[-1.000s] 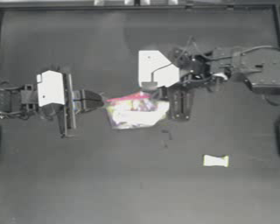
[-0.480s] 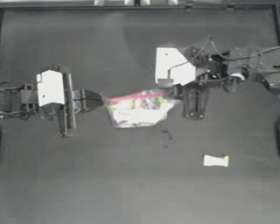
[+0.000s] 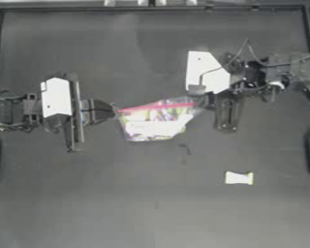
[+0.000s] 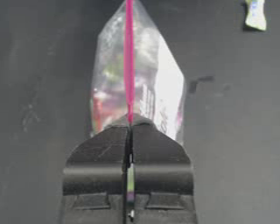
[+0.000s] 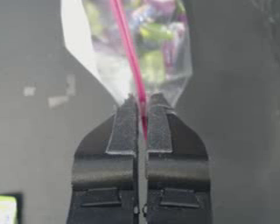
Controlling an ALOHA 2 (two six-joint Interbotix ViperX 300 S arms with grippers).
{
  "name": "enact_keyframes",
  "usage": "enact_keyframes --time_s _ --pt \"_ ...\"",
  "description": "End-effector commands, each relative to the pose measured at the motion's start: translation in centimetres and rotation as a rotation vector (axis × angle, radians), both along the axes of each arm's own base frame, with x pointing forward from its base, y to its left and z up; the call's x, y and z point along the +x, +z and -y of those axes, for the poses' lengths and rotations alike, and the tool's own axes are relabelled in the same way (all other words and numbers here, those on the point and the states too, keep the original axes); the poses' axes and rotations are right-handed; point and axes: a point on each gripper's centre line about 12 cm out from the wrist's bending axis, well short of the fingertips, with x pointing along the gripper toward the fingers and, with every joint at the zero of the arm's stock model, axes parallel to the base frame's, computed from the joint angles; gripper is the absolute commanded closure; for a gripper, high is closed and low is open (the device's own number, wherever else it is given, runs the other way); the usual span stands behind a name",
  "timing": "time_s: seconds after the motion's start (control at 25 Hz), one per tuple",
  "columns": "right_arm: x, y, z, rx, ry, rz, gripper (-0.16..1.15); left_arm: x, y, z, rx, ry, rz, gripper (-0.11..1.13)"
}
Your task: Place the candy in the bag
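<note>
The clear bag (image 3: 156,120) with multicoloured sweets inside hangs between both grippers, its pink-red strip (image 3: 161,106) stretched nearly straight. My left gripper (image 3: 114,111) is shut on the strip's left end, and the left wrist view shows its jaws (image 4: 130,127) closed on the bag (image 4: 136,83). My right gripper (image 3: 201,102) is shut on the strip's right end, which the right wrist view (image 5: 141,109) confirms on the bag (image 5: 145,48). The pale candy (image 3: 239,178) lies alone on the table, below and right of the bag, and also shows as candy (image 4: 255,15) and candy (image 5: 3,208).
The dark table (image 3: 86,193) stretches around the bag. A small dark mark (image 3: 183,152) sits just below the bag. The table's raised rim (image 3: 151,6) runs along the far edge.
My right gripper has moved to the right with the strip's end, pulling the bag wider and its strip taut. The left arm and the candy have stayed put.
</note>
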Motion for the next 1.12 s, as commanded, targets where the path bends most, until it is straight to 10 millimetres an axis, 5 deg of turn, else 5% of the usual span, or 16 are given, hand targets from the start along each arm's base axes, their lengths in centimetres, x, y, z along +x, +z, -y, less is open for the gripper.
enact_keyframes --time_s 0.04,0.52,1.12 --pt "-1.2 0.6 0.7 -0.006 -0.039 0.005 0.92 -0.2 1.4 0.0 0.008 0.003 0.042 0.98" --pt "-3.2 0.1 0.5 0.005 -0.079 -0.001 0.92 -0.2 1.4 -0.1 0.008 0.005 0.041 0.98" --pt "-0.7 3.4 -1.3 -0.02 -0.01 0.149 0.92 0.3 2.1 0.2 0.008 -0.005 0.064 0.98"
